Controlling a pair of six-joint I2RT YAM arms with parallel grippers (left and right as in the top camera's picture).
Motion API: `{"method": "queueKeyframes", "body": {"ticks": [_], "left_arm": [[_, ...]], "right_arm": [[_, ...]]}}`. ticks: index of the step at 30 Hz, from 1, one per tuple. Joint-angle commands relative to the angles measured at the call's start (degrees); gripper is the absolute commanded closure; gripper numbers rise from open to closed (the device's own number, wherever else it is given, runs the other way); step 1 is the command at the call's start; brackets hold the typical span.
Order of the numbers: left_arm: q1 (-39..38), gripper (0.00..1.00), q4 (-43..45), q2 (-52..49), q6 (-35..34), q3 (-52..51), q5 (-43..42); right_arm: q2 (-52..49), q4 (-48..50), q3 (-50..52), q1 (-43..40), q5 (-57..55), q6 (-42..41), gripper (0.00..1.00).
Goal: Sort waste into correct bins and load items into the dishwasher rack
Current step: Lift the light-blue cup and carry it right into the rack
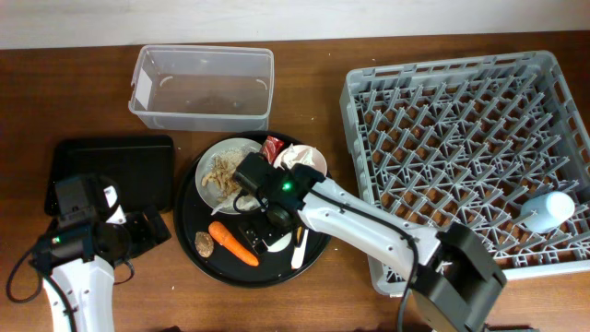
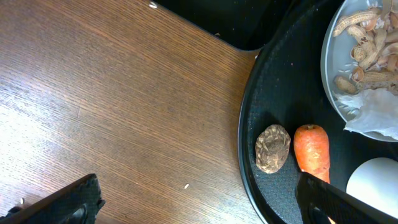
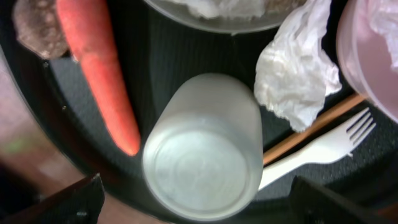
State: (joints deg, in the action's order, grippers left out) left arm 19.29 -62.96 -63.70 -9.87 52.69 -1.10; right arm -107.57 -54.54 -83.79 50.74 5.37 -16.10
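On the round black tray (image 1: 198, 217) lie an orange carrot (image 1: 232, 243), a brown lump (image 1: 204, 243), a pale fork (image 1: 298, 251), a red wrapper (image 1: 274, 148), a grey-white bowl (image 1: 214, 153) of beige scraps, and a pink bowl (image 1: 313, 159) holding tissue. My right gripper (image 3: 199, 205) is open, its fingers on either side of the upturned white cup (image 3: 202, 146), beside the carrot (image 3: 93, 62), a tissue (image 3: 298, 68) and the fork (image 3: 323, 149). My left gripper (image 2: 199, 208) is open and empty over the table near the lump (image 2: 273, 148). A light blue cup (image 1: 546, 210) lies in the dishwasher rack (image 1: 461, 138).
The clear tub (image 1: 203, 88) stands at the back left. The shallow black tray (image 1: 115, 171) sits left of the round tray. A thin wooden stick (image 3: 311, 134) lies beside the fork. The right arm reaches across from the front right over the round tray.
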Motion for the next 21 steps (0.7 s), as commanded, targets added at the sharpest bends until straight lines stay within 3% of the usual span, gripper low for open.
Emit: {"method": "queueKeyframes", "body": {"ticks": [1,5,8,11,15,21], "left_arm": [[0.37,0.00,-0.07,-0.09,0.09,0.94,-0.68],[0.37,0.01,-0.11,-0.09,0.09,0.94,-0.68],[0.37,0.01,-0.11,-0.09,0.09,0.94,-0.68],[0.37,0.01,-0.11,-0.09,0.09,0.94,-0.68],[0.37,0.01,-0.11,-0.09,0.09,0.94,-0.66],[0.37,0.01,-0.09,-0.09,0.09,0.94,-0.66]], "right_arm": [[-2.54,1.49,-0.85,0.31,-0.87,-1.38,0.02],[-4.15,2.80,-0.85,0.31,-0.90,-1.38,0.00],[-4.57,2.95,-0.85,0.28,-0.90,-1.38,0.28],[-4.55,2.58,-0.90,0.24,-0.92,-1.40,0.39],[-1.84,-2.71,-5.79,-1.90,-1.57,-1.46,0.47],[7.21,-13.46,-16.17,-12.85,-1.60,-1.31,0.48]]}}
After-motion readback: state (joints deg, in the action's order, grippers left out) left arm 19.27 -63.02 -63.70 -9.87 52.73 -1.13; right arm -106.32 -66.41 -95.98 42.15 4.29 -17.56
